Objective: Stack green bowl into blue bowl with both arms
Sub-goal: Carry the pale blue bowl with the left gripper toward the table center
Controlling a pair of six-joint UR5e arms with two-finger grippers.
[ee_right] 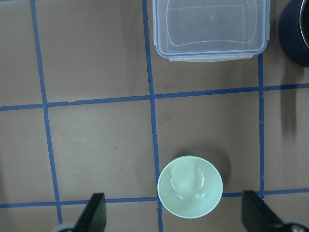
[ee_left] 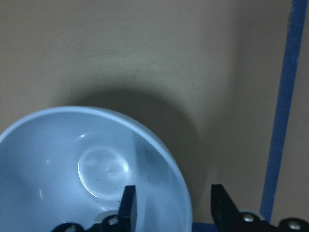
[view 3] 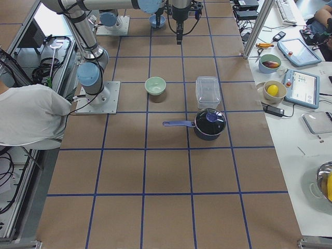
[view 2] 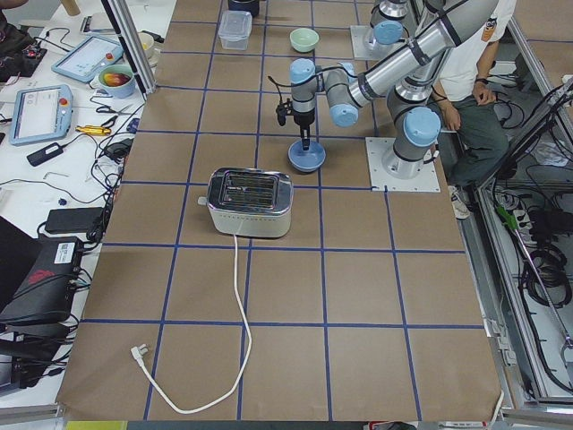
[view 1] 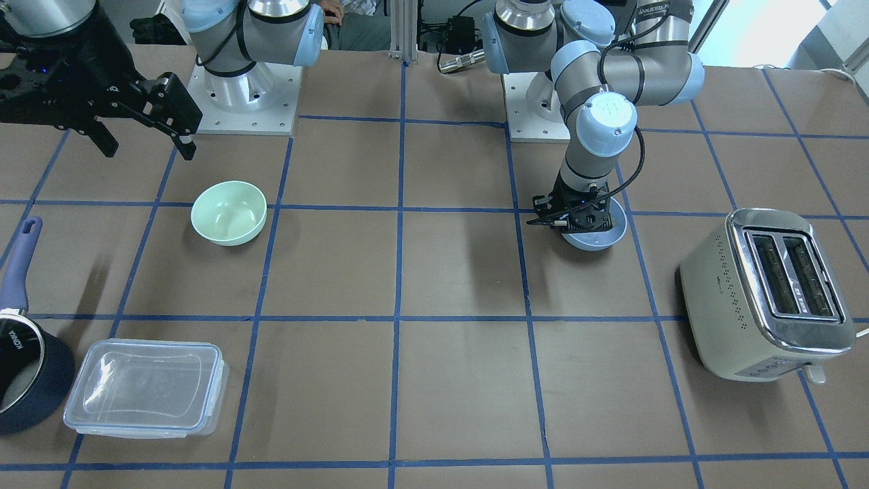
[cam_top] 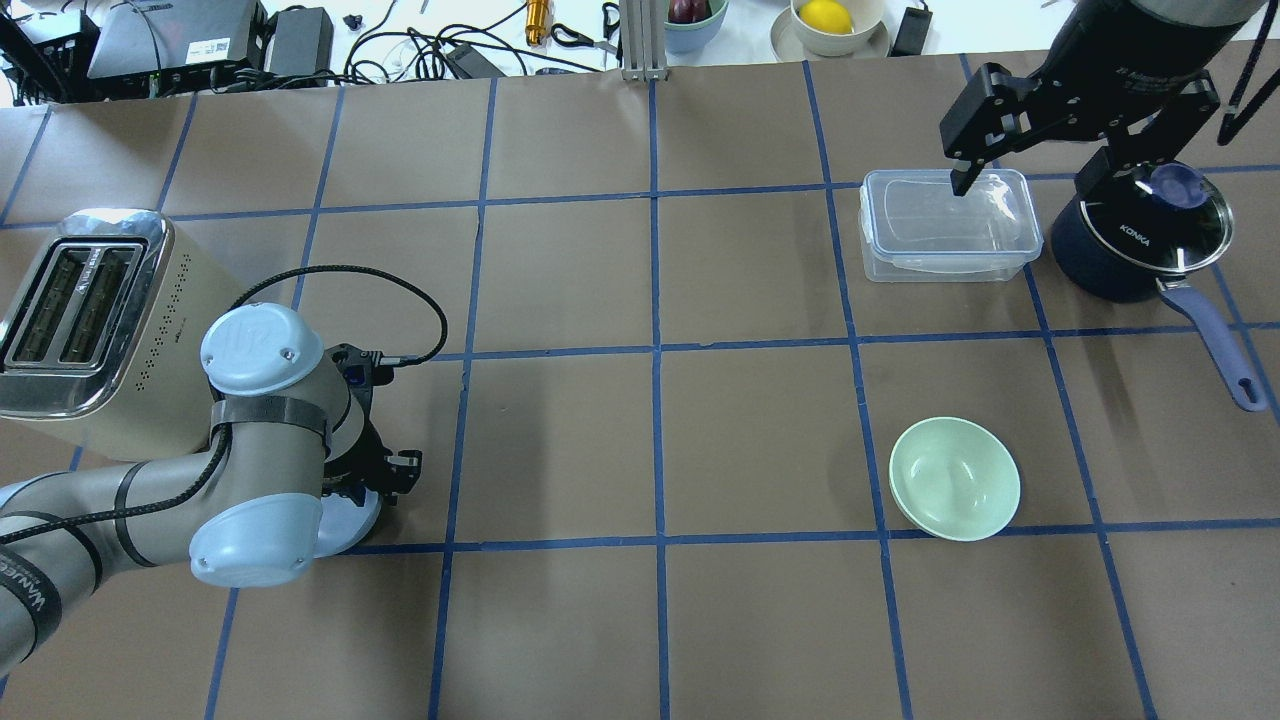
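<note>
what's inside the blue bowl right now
Only one finger of the left claw, open across the rim. The rest of the blue bowl that shows is bare; its near part is hidden behind the claw.

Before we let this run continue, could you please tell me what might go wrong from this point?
The left gripper straddles only the thin rim of the blue bowl, jaws open. Such a pinch may tip or drop the smooth bowl once it is lifted. The toaster stands close beside that arm, so a swing could knock it. The green bowl is untouched and the right gripper hangs open high above the table, so the stacking could be mistimed.
</note>
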